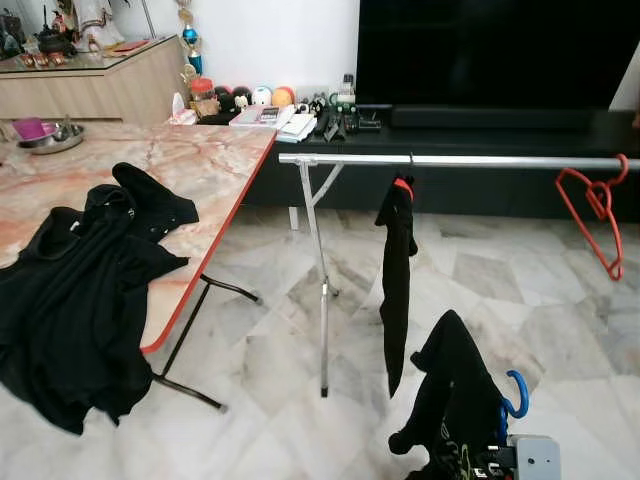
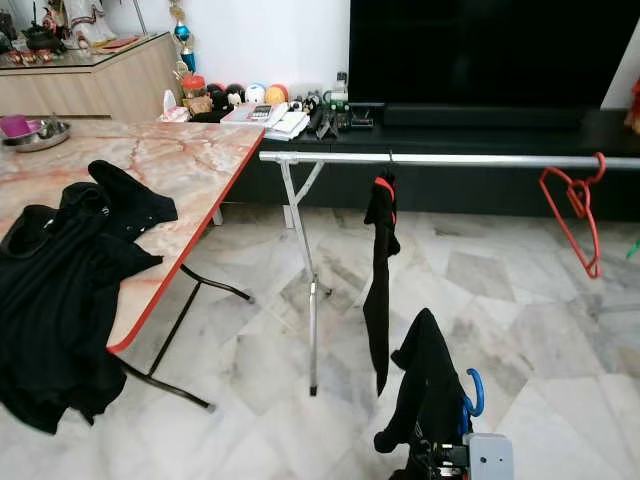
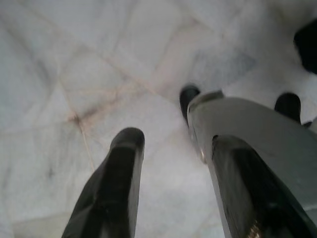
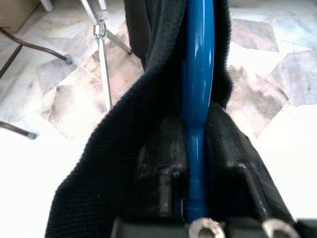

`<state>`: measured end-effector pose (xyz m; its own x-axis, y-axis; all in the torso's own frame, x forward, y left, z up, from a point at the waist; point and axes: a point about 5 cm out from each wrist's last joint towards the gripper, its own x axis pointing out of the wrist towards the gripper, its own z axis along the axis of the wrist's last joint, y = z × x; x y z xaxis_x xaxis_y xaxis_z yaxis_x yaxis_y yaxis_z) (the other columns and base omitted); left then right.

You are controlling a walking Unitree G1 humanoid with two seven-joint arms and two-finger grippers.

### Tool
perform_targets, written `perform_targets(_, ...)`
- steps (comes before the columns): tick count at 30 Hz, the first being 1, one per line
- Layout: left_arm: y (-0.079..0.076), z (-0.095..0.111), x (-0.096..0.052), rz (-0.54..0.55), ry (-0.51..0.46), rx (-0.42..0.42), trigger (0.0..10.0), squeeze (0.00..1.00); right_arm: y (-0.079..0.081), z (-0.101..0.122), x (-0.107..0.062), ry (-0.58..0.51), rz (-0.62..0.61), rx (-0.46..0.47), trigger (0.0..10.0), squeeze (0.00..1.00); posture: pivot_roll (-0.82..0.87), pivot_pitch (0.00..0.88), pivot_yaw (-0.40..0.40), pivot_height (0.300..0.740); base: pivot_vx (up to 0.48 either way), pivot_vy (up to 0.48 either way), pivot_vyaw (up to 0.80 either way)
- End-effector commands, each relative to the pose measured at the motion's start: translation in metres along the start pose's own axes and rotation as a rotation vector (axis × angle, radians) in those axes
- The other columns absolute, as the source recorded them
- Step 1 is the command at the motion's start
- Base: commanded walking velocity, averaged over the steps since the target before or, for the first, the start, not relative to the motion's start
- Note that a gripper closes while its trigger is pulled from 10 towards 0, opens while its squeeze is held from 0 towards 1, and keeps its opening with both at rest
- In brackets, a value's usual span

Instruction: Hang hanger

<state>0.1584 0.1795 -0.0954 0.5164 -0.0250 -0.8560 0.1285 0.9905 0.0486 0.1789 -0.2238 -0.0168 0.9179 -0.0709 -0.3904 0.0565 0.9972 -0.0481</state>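
While right pincer (image 4: pixel 190 163) clamps blue hanger (image 4: pixel 198 84) draped in black garment (image 1: pixel 455 395) below rail (image 1: pixel 450 160), left pincer (image 3: pixel 173 173) hangs agape, holding nothing.

No readable text, label or number anywhere.

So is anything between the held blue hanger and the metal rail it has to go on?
Nothing visible blocks it. The right end effector holds the blue hanger with its black garment below the rail; bare rail lies between the hung black garment and the red hangers.

Table (image 1: pixel 200 160) left of rail (image 1: pixel 470 160); garment (image 1: pixel 397 270) hanging from it
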Motion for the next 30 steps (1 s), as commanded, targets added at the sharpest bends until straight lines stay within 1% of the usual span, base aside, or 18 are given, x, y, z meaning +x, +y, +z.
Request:
perform_targets(1,-0.0019,-0.0131,-0.0018,-0.011,0.056,0.001,10.0,0.00,0.0009,0.0084,0.0030,-0.042,0.000,-0.001,10.0,0.00,-0.03,0.014,0.025,0.740,-0.274,0.000,0.00)
perform_targets(12,-0.0019,-0.0132,-0.0018,-0.010,0.058,0.008,10.0,0.00,0.0002,0.0086,0.0037,-0.043,-0.005,-0.003,10.0,0.00,-0.03,0.014,0.025,0.740,-0.273,0.000,0.00)
perform_targets(22,-0.0017,-0.0130,-0.0017,-0.006,0.060,0.017,10.0,0.00,0.0012,0.0096,0.0050,-0.042,-0.004,-0.004,10.0,0.00,-0.03,0.016,0.025,0.740,0.000,0.000,0.00)
perform_targets(30,-0.0016,-0.0124,-0.0016,0.001,0.055,0.023,10.0,0.00,0.0007,0.0129,0.0093,-0.045,-0.003,-0.013,10.0,0.00,-0.02,0.018,0.024,0.740,0.000,0.000,0.00)
